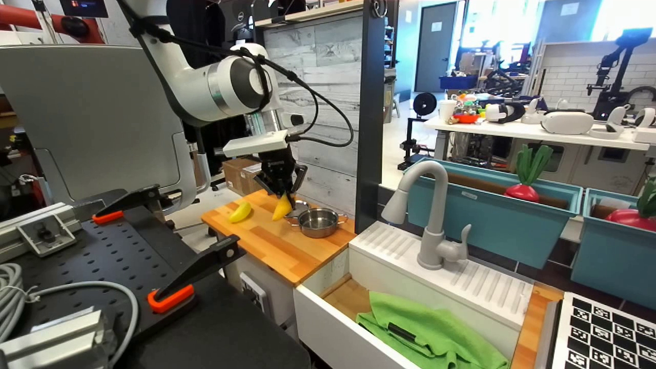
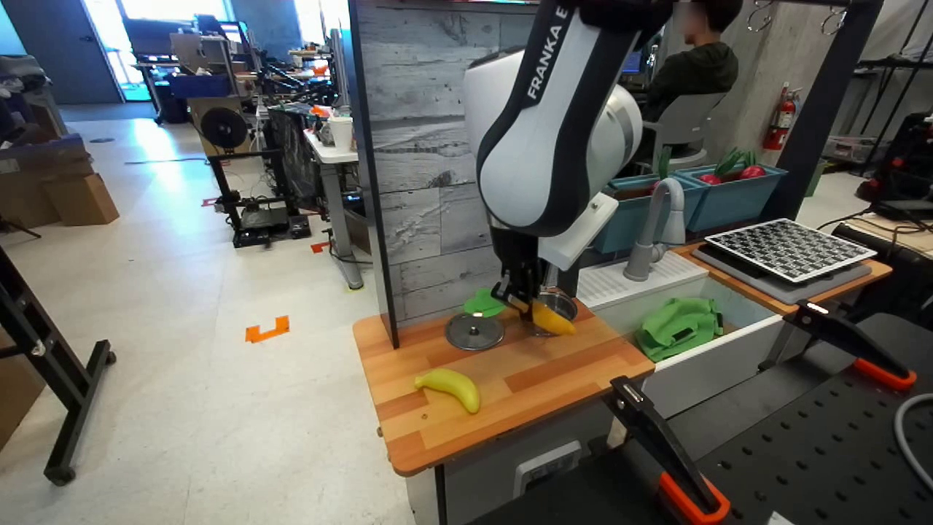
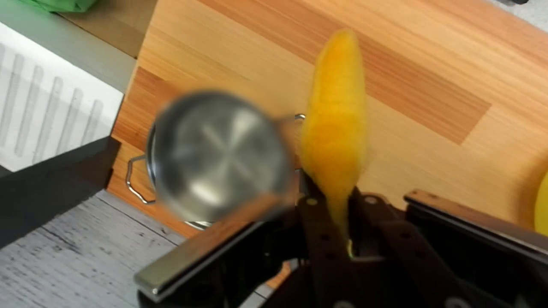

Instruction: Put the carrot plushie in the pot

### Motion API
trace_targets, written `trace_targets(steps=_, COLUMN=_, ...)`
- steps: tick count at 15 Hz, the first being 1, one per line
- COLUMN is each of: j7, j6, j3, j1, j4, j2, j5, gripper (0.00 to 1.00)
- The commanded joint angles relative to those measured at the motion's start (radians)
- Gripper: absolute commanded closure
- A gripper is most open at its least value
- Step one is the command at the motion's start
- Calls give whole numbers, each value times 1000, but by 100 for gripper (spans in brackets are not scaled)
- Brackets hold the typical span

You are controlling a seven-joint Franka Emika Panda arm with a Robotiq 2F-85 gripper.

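Note:
The carrot plushie (image 3: 338, 107) is a yellow-orange, tapered soft toy. My gripper (image 3: 335, 194) is shut on its narrow end, and the wide part points out from the fingertips. The shiny steel pot (image 3: 222, 145) stands to the left of the plushie in the wrist view, partly blurred. In an exterior view the plushie (image 1: 281, 208) hangs from the gripper (image 1: 290, 195), left of the pot (image 1: 319, 225). In an exterior view the plushie (image 2: 552, 319) and gripper (image 2: 528, 310) are in front of the pot (image 2: 563, 300) and hide part of it. The plushie is above the counter, outside the pot.
A yellow banana toy (image 2: 455, 386) lies on the wooden counter (image 2: 525, 423). A steel lid (image 2: 474, 332) and a green flat piece (image 2: 484, 302) lie near the pot. A wood-panel wall (image 1: 323, 169) stands behind. A white sink with a grey faucet (image 1: 435, 225) adjoins the counter.

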Motion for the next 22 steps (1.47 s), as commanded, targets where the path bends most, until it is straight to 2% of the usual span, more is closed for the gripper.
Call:
trace_targets(steps=1, j7=51, j6=17, j3=-45, j1=13, j4=-56, j2=-49, j5=-34, gripper=97)
trace_targets(steps=12, j7=47, j6=-21, j3=-40, j1=-42, j4=42, j2=7, j5=-6, gripper=97)
trace_targets(steps=22, j7=6, j6=-93, j3=8, j1=-76, j4=236, j2=136, j5=6, gripper=97)
